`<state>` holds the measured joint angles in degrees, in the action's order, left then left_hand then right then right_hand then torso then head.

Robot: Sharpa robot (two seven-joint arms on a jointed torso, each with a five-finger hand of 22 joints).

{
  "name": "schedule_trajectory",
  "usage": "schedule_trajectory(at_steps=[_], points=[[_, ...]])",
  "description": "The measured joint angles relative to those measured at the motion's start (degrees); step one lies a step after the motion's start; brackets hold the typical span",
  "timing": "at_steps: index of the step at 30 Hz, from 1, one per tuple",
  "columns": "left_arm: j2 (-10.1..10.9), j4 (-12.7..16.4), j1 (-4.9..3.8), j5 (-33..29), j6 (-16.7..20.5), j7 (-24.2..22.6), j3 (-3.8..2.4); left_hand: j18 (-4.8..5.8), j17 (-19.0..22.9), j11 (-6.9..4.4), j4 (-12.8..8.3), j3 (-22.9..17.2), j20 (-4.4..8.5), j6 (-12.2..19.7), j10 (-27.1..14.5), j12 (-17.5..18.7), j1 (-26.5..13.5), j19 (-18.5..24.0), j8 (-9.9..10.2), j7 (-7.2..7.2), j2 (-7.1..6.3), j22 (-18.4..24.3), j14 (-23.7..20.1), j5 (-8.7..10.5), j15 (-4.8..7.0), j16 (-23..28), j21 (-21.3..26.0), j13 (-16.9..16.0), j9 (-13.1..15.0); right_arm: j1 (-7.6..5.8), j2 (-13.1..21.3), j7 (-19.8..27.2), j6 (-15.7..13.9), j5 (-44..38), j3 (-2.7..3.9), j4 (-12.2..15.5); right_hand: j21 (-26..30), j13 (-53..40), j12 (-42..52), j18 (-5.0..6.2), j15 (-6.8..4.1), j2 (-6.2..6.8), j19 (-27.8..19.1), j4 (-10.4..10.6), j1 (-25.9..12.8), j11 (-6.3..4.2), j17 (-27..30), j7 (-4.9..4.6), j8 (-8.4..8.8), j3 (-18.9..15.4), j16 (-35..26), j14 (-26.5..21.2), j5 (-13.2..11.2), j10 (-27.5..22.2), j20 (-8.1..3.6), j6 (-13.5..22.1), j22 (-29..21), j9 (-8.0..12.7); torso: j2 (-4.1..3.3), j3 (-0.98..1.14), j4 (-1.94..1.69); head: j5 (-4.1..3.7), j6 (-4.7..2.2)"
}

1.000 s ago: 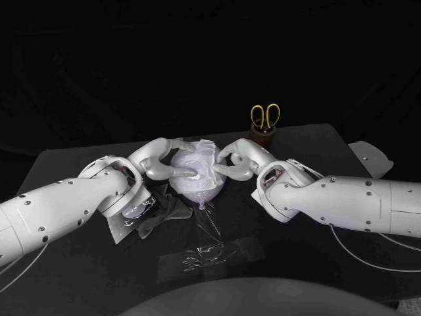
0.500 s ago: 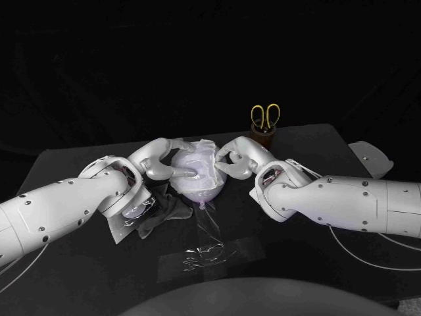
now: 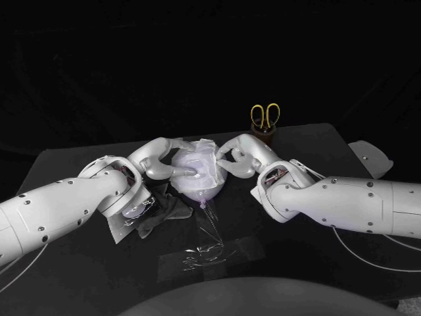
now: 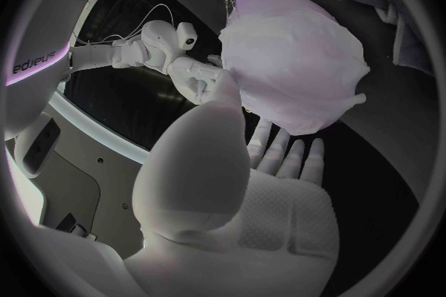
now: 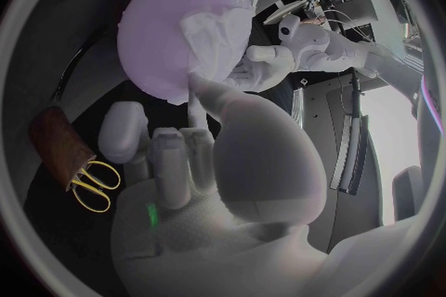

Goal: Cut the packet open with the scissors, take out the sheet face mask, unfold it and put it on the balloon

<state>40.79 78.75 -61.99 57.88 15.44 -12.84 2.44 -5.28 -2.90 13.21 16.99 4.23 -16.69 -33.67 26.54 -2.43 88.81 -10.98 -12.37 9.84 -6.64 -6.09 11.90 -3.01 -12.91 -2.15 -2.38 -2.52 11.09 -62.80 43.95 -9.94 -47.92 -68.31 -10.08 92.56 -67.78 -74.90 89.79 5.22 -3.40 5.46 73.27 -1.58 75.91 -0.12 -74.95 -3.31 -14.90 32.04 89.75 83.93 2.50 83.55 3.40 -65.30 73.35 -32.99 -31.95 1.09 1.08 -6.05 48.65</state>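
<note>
Last step in hand, I reckon: the mask is out, unfolded & draped on the balloon, so only the fitting remains. The balloon sits mid-table, knot end toward the robot, btwn the two hands.

The left hand is at one side w/ fingers apart. Its thumb presses on the front & a finger arches round the top, so it cups & steadies the balloon. The right hand is at the other side, thumb tip on the mask's edge & a fingertip close by. It pinches the sheet there.

The mask covers the top & the left hand's side. The side facing the right wrist is mostly bare. The next move prob. calls for drawing the sheet across & smoothing it w/ light pressure, since the balloon looks light & could roll out of the hold.

The scissors stand handles-up in the holder at the back, well apart. A clear wrapper lies flat in front.
</note>
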Motion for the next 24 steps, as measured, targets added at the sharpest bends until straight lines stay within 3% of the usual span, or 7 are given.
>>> schedule_trajectory(at_steps=[1, 5, 12, 24], points=[[0.00, 0.02, 0.00, 0.00, -0.01, 0.00, 0.00, 0.00, 0.00, 0.00, 0.00, 0.00, 0.00, 0.00, 0.00, 0.00, 0.00, 0.00, 0.00, -0.01, 0.00, 0.00, 0.00, 0.00, 0.00, 0.00, 0.00, 0.00, 0.00, 0.00, 0.29, 0.15, -0.12, 0.09, 0.00, 0.32, 0.00, 0.00, 0.00, 0.00, -0.01, 0.06, 0.00, -0.15, 0.06, -0.31, 0.00, 0.49, -0.30, 0.19, 0.00, 0.02, 0.00, 0.29, 0.00, -0.49, -0.02, -0.38, 0.00, 0.00, 0.01, 0.01, 0.02], [0.00, 0.07, 0.00, 0.00, -0.05, -0.06, 0.00, 0.01, 0.00, 0.00, 0.00, 0.00, 0.00, 0.01, 0.00, 0.00, 0.00, 0.00, 0.00, -0.01, 0.00, 0.00, 0.00, 0.00, 0.00, 0.00, 0.00, 0.00, 0.00, 0.03, 1.52, 0.52, -0.48, 0.30, 0.00, 1.43, 0.00, 0.00, -0.01, 0.00, -0.03, -0.01, 0.00, -0.43, -0.01, -0.41, 0.01, 0.75, -0.66, 1.13, -0.11, 0.03, 0.00, 0.39, 0.00, -0.75, -0.03, -1.64, 0.02, 0.00, 0.04, 0.04, 0.08], [0.00, 0.07, 0.00, -0.02, -0.06, -0.08, -0.01, 0.01, -0.04, 0.00, 0.00, 0.00, 0.00, 0.02, 0.00, 0.00, 0.00, 0.00, 0.00, -0.02, 0.00, 0.00, 0.00, 0.00, 0.00, 0.00, 0.00, 0.00, 0.00, 0.04, 3.49, 0.49, -0.87, 0.34, -0.02, 1.75, 0.26, -0.03, -0.10, -0.01, -0.03, -0.72, -0.01, -0.96, -0.77, -0.42, 0.05, 0.51, -1.31, 2.21, 0.05, 0.03, 0.00, 0.38, 0.00, -0.51, 0.00, -3.03, 0.04, 0.05, 0.05, 0.00, 0.09], [0.05, 0.06, 0.00, -0.03, -0.07, -0.08, 0.00, 0.03, -0.04, 0.00, 0.00, 0.00, 0.00, 0.03, 0.00, 0.00, 0.00, 0.00, 0.00, -0.03, 0.00, 0.00, 0.00, 0.00, 0.00, 0.00, 0.00, 0.00, -0.02, 0.01, 5.06, -0.04, -1.09, 0.24, -0.02, 1.00, 0.48, -0.05, 0.01, -0.01, -0.20, -0.28, -0.03, -1.34, -2.12, -0.51, 0.03, 0.16, -1.88, 3.31, 0.04, 0.20, 0.01, 0.30, -0.02, -0.05, 0.25, -4.12, 0.04, 0.04, 0.05, -0.20, 0.05]])
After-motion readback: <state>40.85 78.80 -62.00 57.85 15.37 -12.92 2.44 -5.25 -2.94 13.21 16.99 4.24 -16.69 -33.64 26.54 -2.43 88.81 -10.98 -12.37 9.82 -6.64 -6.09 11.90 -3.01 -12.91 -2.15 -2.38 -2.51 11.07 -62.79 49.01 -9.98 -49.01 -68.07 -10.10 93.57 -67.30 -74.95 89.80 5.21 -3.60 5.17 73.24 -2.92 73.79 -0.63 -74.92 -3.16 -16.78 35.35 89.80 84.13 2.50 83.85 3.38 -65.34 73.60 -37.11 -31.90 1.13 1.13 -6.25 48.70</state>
